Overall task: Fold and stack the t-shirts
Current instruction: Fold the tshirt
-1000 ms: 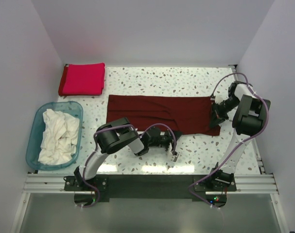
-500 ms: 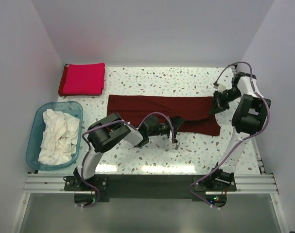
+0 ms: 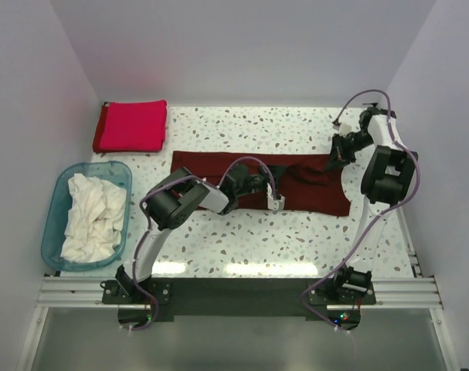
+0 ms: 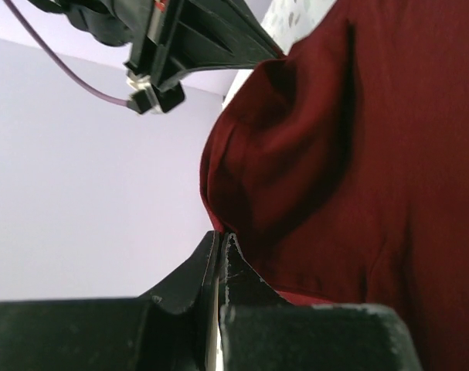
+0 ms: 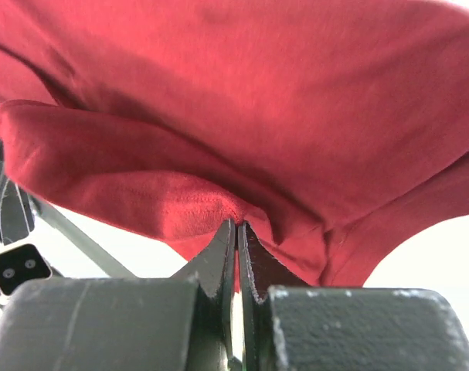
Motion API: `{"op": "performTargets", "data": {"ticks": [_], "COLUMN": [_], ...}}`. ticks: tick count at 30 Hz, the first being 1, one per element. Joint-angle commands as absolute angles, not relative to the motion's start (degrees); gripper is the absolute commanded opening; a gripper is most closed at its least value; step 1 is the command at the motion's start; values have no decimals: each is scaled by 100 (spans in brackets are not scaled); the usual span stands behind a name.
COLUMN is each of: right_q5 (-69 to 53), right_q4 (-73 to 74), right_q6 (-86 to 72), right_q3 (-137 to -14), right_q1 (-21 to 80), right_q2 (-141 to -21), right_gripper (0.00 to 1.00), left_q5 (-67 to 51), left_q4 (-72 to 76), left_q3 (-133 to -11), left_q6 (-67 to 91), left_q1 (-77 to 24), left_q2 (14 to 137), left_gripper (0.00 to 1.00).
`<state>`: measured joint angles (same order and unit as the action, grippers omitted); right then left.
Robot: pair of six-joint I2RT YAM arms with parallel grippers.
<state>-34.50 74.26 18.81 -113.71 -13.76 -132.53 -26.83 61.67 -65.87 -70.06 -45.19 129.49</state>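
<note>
Seen from above, a dark maroon t-shirt (image 3: 219, 166) lies in a long band across the middle of a speckled white table (image 3: 242, 127), stretching from left of centre almost to the right edge. Its left part lies flat, and its right part is bunched into folds between the two grippers. The left gripper (image 3: 273, 197) sits over the shirt's far half, about midway along the band. The left wrist camera shows its fingers pressed together (image 4: 221, 241), pinching a fold of the maroon cloth (image 4: 389, 154). The right gripper (image 3: 336, 161) is at the shirt's far right corner, close to the table's right edge. The right wrist camera shows its fingers (image 5: 236, 228) likewise clamped tight on a hem, with the cloth (image 5: 296, 93) draped in folds beyond them. A crimson-red t-shirt (image 3: 131, 126) lies folded into a neat rectangle at the far left corner. At the left edge stands a translucent blue plastic tub (image 3: 64, 179) holding crumpled white t-shirts (image 3: 91, 216).
</note>
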Motion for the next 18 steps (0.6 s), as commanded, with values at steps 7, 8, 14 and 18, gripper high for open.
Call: {"op": "performTargets", "data": {"ticks": [7,8,14,18], "right_q5": [-3647,-3665,-3683,-3718], "right_q4": [6900,6856,6750,6803], "right_q6": [1556,1521,1441,1494], "right_q3": [-12146,-12173,-12305,-12060], "right_q1": [-1336,-1336,-1266,-1213], "right_q2": [-13403,-13403,-13447,-13307], "right_gripper": [0,0,0,0], "left_q5": [-2778,-2760,-2716,-2839], "left_q4": [6354,6433,6574,6583], "left_q3": [-6926,-6934,-7014,-6979], "left_q6": [-6724,-6680,-6399,-6284], "left_q1": [-4386,-4386,-4298,-4245], "left_q2": [13254,13280,13403,13351], "left_gripper": [0,0,0,0]}}
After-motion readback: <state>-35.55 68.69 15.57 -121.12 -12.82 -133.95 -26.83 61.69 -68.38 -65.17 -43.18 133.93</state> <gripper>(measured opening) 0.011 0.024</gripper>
